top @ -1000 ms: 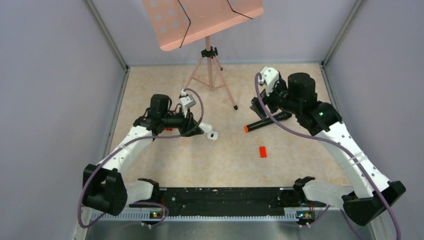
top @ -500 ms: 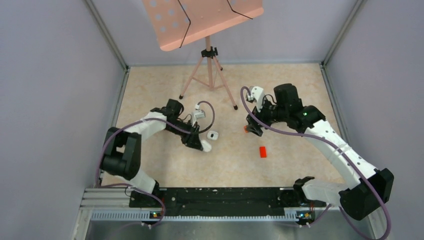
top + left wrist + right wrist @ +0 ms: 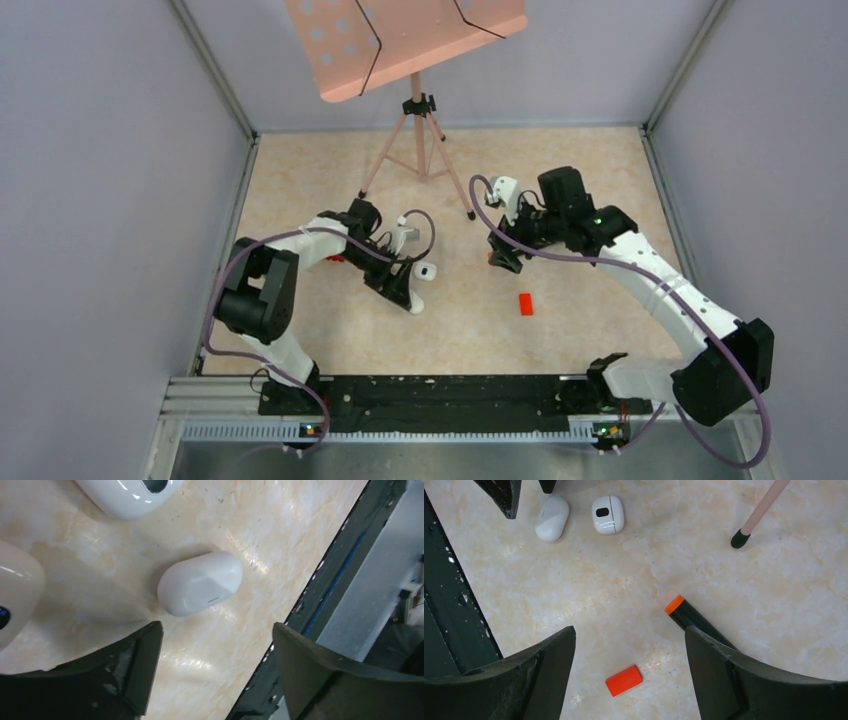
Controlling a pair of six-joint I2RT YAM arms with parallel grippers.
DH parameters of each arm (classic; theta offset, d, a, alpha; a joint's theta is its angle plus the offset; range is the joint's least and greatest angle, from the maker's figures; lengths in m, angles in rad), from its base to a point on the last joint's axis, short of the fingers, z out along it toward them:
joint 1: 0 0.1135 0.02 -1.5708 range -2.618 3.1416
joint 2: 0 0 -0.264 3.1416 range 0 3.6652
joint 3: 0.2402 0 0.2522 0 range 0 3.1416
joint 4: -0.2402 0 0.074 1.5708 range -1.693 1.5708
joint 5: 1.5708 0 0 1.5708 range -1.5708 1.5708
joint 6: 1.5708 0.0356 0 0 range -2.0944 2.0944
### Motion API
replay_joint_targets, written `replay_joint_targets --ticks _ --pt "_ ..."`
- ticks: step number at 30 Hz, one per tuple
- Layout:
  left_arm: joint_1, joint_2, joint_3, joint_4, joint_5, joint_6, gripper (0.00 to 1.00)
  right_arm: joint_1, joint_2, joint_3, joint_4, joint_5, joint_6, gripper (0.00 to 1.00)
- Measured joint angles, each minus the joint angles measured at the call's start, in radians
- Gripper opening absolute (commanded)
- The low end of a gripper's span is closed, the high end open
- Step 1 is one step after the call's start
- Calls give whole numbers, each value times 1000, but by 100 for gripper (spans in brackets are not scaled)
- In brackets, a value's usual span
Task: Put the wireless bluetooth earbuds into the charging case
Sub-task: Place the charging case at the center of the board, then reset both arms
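Left claw [image 3: 216,630] wide above closed case [image 3: 200,582]; right claw [image 3: 630,632] wide over marker [image 3: 694,620], red block [image 3: 624,680].

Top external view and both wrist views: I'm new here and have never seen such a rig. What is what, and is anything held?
A left arm and a right arm stand bolted at a table's near edge. The top view looks down on both; each wrist view looks past that arm's own fingers. The left arm's fingers are open near a closed white case, beside a case with a dark opening. The right arm's fingers are open above a red block and an orange-capped marker. Nothing is held; no loose earbuds show.
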Motion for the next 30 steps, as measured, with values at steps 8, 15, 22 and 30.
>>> replay_joint_targets --ticks 8,15,22,30 --pt "79 -212 29 -43 -74 -18 98 0 10 72 -25 58 17 83" --pt "175 -682 -68 227 -280 -198 99 -70 53 212 43 241 232 92" --pt "206 -867 -122 404 -689 -368 99 -212 53 326 146 483 453 99" --pt "278 -806 -97 413 -781 -426 99 -212 55 323 132 673 555 99"
